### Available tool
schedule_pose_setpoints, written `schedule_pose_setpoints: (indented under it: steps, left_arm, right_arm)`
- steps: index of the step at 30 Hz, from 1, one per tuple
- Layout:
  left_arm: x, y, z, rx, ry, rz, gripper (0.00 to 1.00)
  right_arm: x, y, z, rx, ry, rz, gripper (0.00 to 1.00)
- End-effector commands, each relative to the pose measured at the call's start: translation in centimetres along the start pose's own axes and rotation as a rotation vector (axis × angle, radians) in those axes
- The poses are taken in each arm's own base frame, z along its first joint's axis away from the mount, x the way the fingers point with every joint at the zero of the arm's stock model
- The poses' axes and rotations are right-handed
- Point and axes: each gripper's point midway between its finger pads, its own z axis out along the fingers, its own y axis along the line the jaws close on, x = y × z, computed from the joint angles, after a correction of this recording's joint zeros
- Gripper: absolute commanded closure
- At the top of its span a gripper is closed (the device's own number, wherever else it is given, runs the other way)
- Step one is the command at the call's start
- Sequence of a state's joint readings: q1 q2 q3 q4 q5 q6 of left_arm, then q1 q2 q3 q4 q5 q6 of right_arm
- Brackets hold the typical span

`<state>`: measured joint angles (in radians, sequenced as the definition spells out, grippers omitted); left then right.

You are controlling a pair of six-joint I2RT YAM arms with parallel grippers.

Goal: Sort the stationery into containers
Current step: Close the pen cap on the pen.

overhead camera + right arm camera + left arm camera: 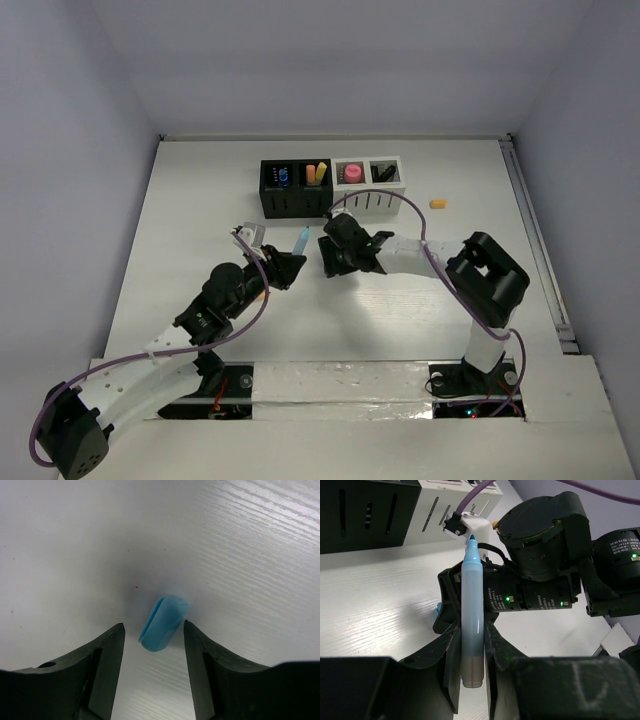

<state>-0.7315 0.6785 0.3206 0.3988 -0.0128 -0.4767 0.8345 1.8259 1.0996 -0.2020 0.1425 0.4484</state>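
left gripper (471, 630): clamped on blue pen (471, 575), tip toward frame top | right gripper (154, 627): jaws apart, blue cap (164, 622) between fingertips, lower centre

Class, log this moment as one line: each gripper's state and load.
left gripper: shut on blue pen | right gripper: open, astride blue cap lying on table | orange piece: loose, right of containers
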Motion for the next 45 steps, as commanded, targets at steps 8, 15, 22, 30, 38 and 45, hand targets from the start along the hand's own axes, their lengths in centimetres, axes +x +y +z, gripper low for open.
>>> schedule_pose_setpoints:
  steps: [8, 15, 22, 30, 38, 45]
  left_arm:
    - [-2.6, -1.4, -0.1, 0.040, -0.078, -0.001, 1.00]
    - [-3.4, -1.3, -0.5, 0.027, -0.107, 0.000, 1.00]
    - [-3.8, 0.1, -1.1, -0.052, -0.131, -0.024, 1.00]
    - [-2.8, 0.3, -1.0, -0.049, -0.108, -0.037, 1.00]
    - [-1.2, -1.5, -0.3, 0.069, -0.063, -0.067, 1.00]
    - [-2.0, -3.6, -0.5, 0.166, -0.075, -0.113, 1.00]
  right_arm:
    - [2.2, -3.2, 1.0, 0.184, 0.139, -0.085, 0.53]
    - [2.0, -3.5, 1.3, 0.216, 0.155, -0.093, 0.54]
    - [2.4, -3.9, 1.7, 0.239, 0.170, -0.097, 0.64]
    - [1.0, -3.8, 0.9, 0.244, 0.114, -0.076, 0.96]
    - [-5.7, -1.1, -4.2, 0.007, -0.143, 0.083, 1.00]
    - [-13.7, 3.6, -13.8, -0.336, -0.524, 0.164, 1.00]
